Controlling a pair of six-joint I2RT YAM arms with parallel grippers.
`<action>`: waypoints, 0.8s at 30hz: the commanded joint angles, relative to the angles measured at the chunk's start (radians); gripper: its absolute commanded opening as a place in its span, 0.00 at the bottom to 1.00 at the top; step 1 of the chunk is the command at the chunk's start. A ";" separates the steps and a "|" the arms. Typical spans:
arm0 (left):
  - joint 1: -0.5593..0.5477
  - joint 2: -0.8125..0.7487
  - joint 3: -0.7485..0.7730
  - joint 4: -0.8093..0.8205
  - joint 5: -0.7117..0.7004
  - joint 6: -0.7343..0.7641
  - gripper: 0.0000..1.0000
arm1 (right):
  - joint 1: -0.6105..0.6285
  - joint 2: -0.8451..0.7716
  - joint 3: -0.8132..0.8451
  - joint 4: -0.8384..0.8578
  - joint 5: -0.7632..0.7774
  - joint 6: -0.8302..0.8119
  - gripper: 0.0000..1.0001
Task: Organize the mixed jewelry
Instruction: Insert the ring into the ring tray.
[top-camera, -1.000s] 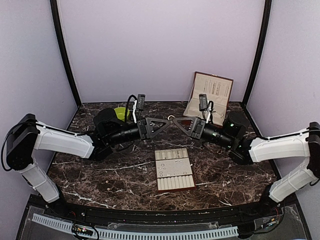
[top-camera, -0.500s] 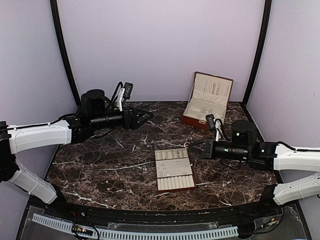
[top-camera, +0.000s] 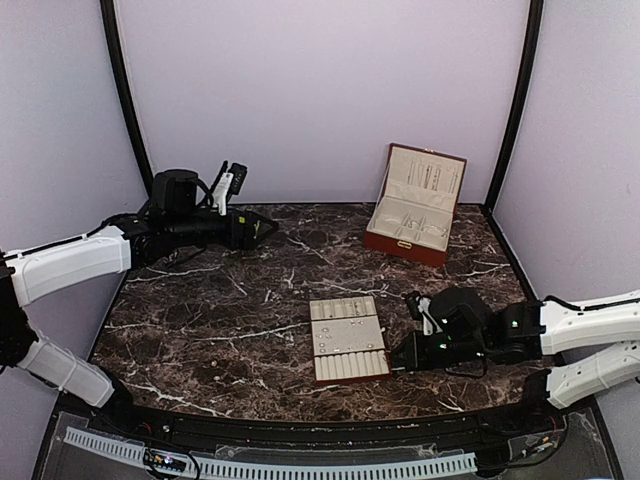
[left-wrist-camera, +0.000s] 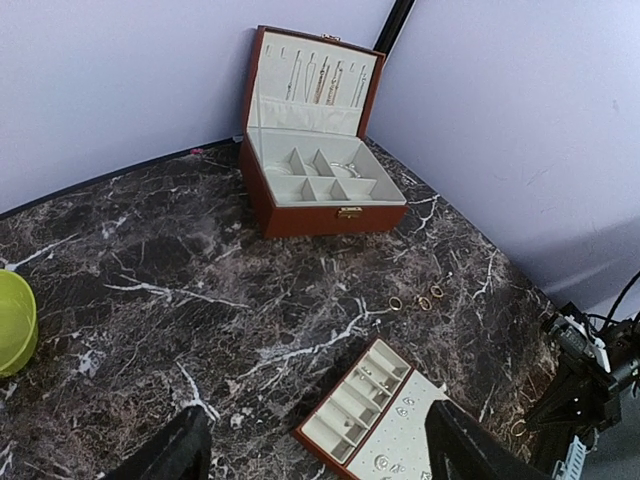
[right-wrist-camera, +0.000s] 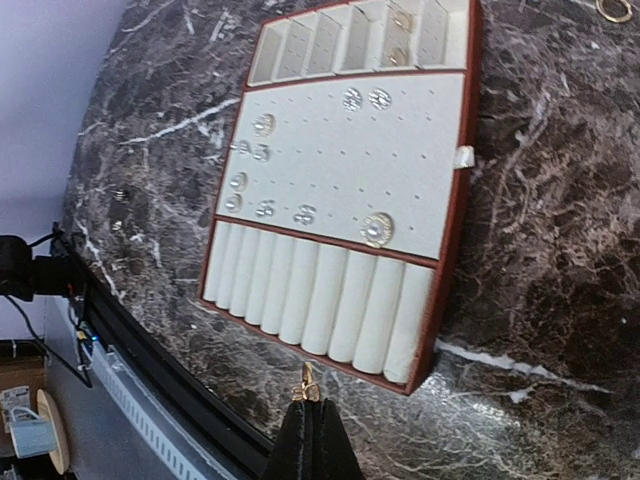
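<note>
My right gripper (right-wrist-camera: 311, 404) is shut on a small gold ring-like piece (right-wrist-camera: 308, 381), low over the marble just off the front right corner of the beige slotted tray (right-wrist-camera: 446, 280). In the top view this gripper (top-camera: 398, 364) sits beside the tray (top-camera: 348, 374). Several silvery studs, one a round pearl stud (right-wrist-camera: 377, 229), are pinned on the tray's middle panel. Small pieces lie in its far slots. Three gold rings (left-wrist-camera: 424, 302) lie loose on the marble. My left gripper (left-wrist-camera: 315, 418) is open and empty, high at the back left (top-camera: 266, 228).
An open brown jewelry box (top-camera: 415, 205) stands at the back right, with chains hung in its lid (left-wrist-camera: 320, 78). A lime-green bowl (left-wrist-camera: 10, 320) sits at the back left, hidden by my left arm in the top view. Another gold ring (right-wrist-camera: 613, 8) lies beyond the tray.
Both grippers have drawn apart from the back middle. The left arm swung back to the left. The right arm came down to the tray's front right corner.
</note>
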 joint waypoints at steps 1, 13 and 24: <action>0.000 -0.039 -0.017 -0.031 -0.028 0.030 0.77 | 0.017 0.072 0.061 -0.067 0.065 0.046 0.00; 0.000 -0.036 -0.022 -0.040 -0.018 0.026 0.77 | 0.017 0.256 0.153 -0.095 0.110 0.049 0.00; 0.001 -0.039 -0.024 -0.042 -0.017 0.022 0.76 | 0.018 0.336 0.207 -0.174 0.147 0.063 0.00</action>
